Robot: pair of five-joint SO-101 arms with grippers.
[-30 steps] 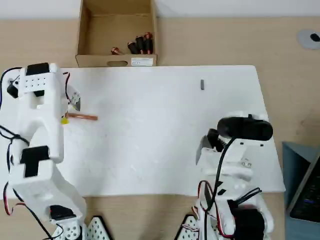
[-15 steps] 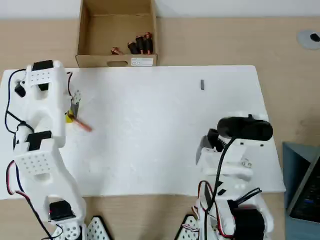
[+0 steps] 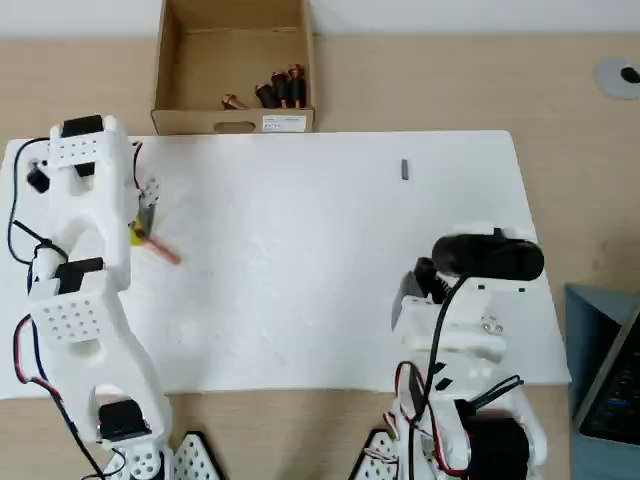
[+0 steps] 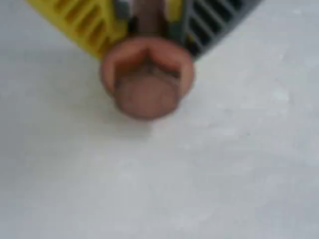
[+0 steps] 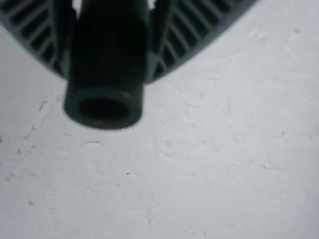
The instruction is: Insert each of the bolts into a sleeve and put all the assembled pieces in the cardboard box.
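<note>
My left gripper (image 3: pixel 142 232) is at the left side of the white mat, shut on a copper bolt (image 3: pixel 160 249) that juts out over the mat. In the left wrist view the bolt (image 4: pixel 147 82) points its head at the camera, clamped between the yellow and grey fingers (image 4: pixel 79 25). My right gripper (image 3: pixel 412 290) is over the mat's right half, shut on a black sleeve (image 5: pixel 105 69) whose open end faces the camera. The cardboard box (image 3: pixel 170 70) at the far edge holds several assembled pieces (image 3: pixel 280 88).
A small grey block (image 3: pixel 404 169) lies on the mat (image 3: pixel 320 270) near its far right. A lone copper piece (image 3: pixel 231 101) lies in the box. A grey disc (image 3: pixel 620 77) sits at the table's far right corner, and a dark device (image 3: pixel 610 380) at the right edge.
The left arm swung its gripper with the bolt; the bolt turned from lying level to pointing down toward the near right. The right arm stayed put.
</note>
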